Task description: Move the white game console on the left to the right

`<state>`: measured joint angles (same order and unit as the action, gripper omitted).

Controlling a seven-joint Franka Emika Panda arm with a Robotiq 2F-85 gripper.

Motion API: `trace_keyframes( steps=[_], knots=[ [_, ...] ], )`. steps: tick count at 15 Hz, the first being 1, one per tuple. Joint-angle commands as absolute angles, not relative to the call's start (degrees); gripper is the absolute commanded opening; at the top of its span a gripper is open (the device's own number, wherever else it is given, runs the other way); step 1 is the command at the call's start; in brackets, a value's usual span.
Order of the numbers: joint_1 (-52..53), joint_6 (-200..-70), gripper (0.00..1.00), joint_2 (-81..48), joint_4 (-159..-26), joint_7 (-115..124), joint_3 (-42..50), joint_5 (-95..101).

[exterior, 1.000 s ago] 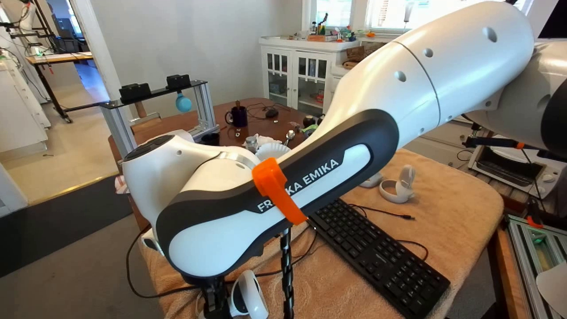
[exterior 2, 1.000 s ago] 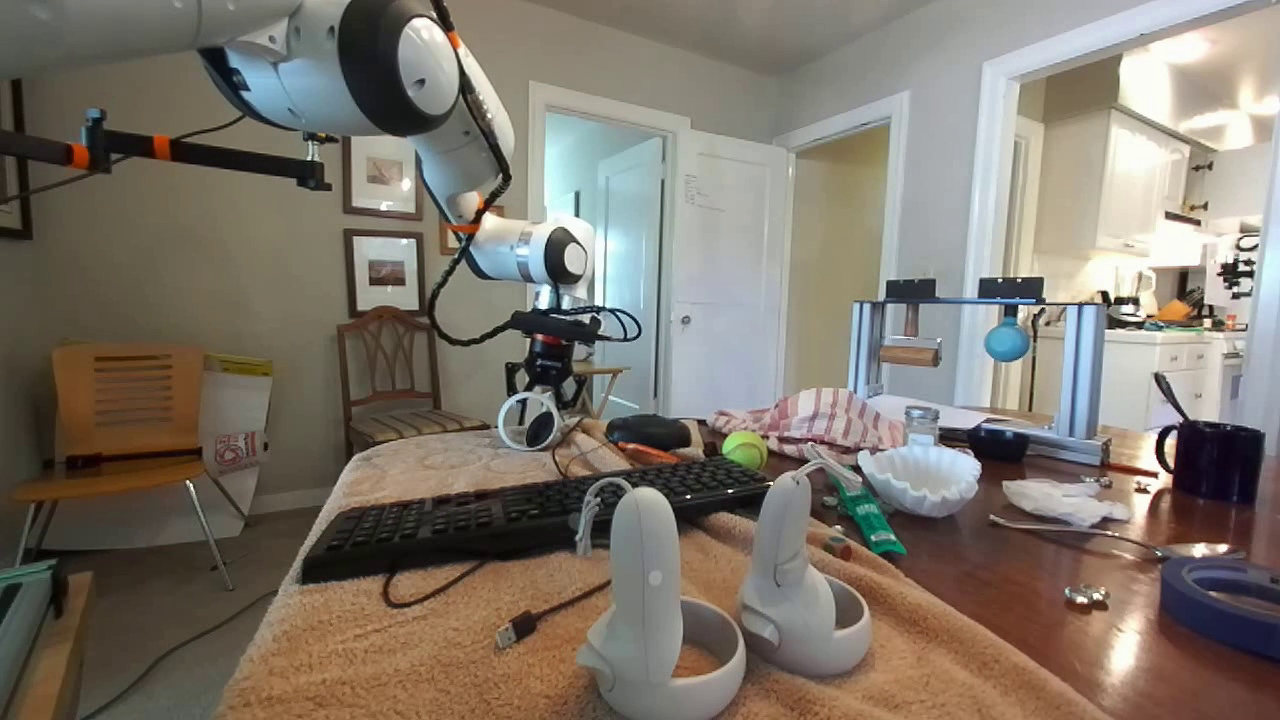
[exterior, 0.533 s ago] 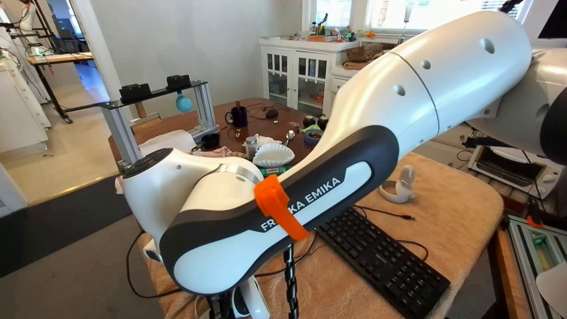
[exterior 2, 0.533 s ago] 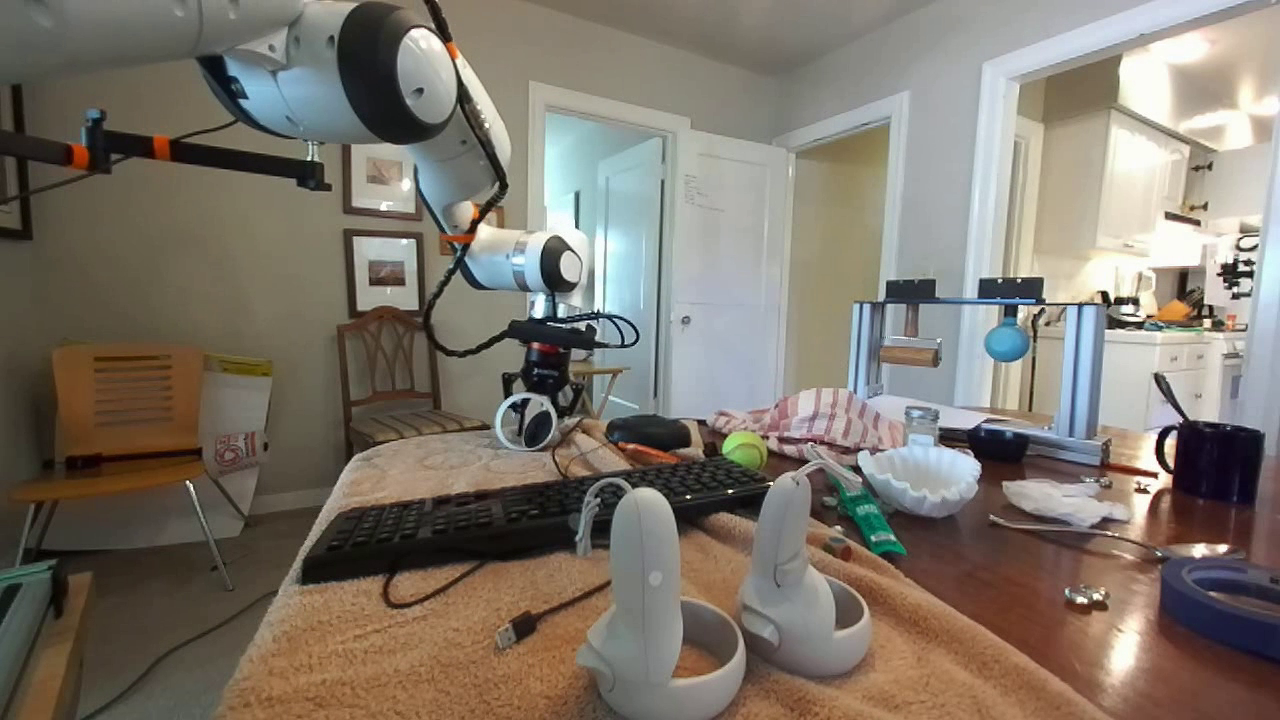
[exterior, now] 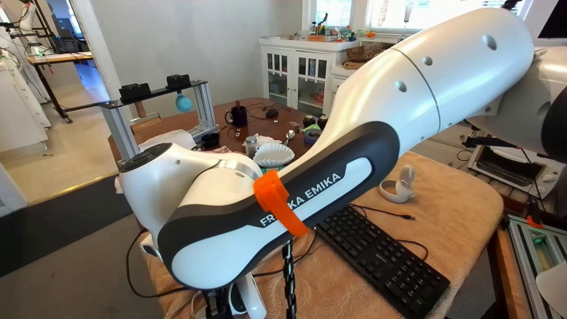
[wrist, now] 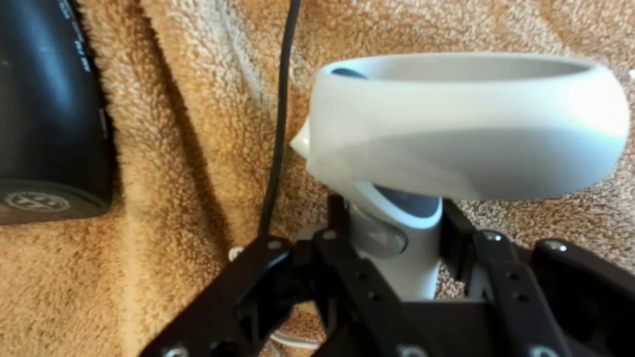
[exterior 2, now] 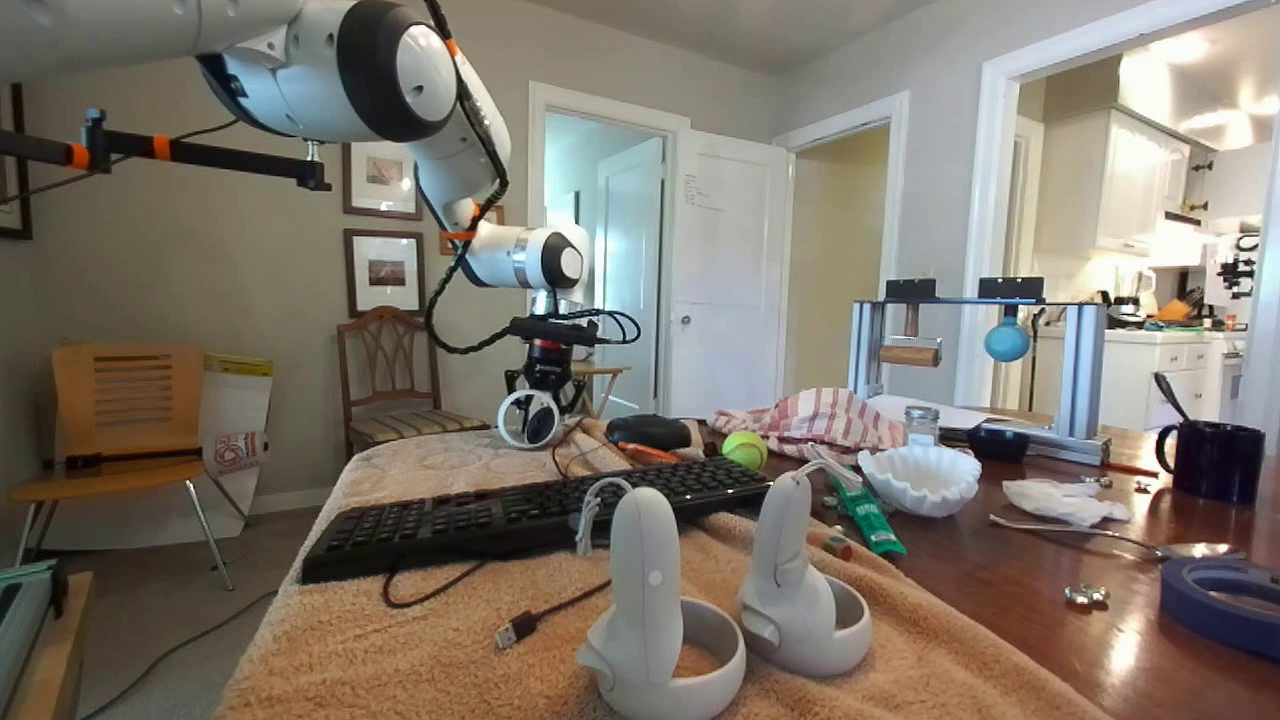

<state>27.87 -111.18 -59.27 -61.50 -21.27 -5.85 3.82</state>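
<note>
While I look down through the wrist view, my black two-fingered hand (wrist: 395,223) grips the handle of a small white plastic game console (wrist: 464,144) with a ring-shaped loop and a dark face. One finger presses on each side of the handle, and the loop juts out past the fingertips toward the top of that view. Beneath it I see a tan terry towel (wrist: 173,277) rucked into folds; I can't tell whether the game console touches it. A thin black cable (wrist: 281,124) runs over the towel just beside the game console, and a smooth, rounded black device (wrist: 49,114) sits at the left edge, apart from both.

In an exterior view I have the game console at the far part of the towel, beyond a long black plastic keyboard (exterior 2: 540,510). On the near side of the keyboard, a white ring-shaped controller (exterior 2: 645,600) and its matching white twin (exterior 2: 795,600) stand side by side, handles up. Where the towel ends, a glossy brown wooden surface (exterior 2: 1000,590) carries a white scalloped bowl (exterior 2: 920,495), a dark mug (exterior 2: 1215,462) and a roll of blue tape (exterior 2: 1200,625), while a yellow-green tennis ball (exterior 2: 745,450) sits near the keyboard. In an exterior view my white-and-black robot arm (exterior: 354,133) blocks much of the scene; only part of the hand and game console shows beneath it.
</note>
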Motion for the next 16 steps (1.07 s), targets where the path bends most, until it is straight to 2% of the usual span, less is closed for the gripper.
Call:
trace_keyframes(
  steps=[1,6,15,16],
  knots=[
    [26.22,-113.17,0.21,-54.14,-65.45,-19.03,-6.70,1.30],
    [24.89,-115.79,0.21,-44.97,-72.70,-10.78,-7.02,-4.42],
    [32.18,-143.87,0.21,-27.54,-95.82,15.50,0.51,5.22],
    [35.25,-146.46,0.21,-25.43,-98.91,19.42,3.70,6.55]
  ],
)
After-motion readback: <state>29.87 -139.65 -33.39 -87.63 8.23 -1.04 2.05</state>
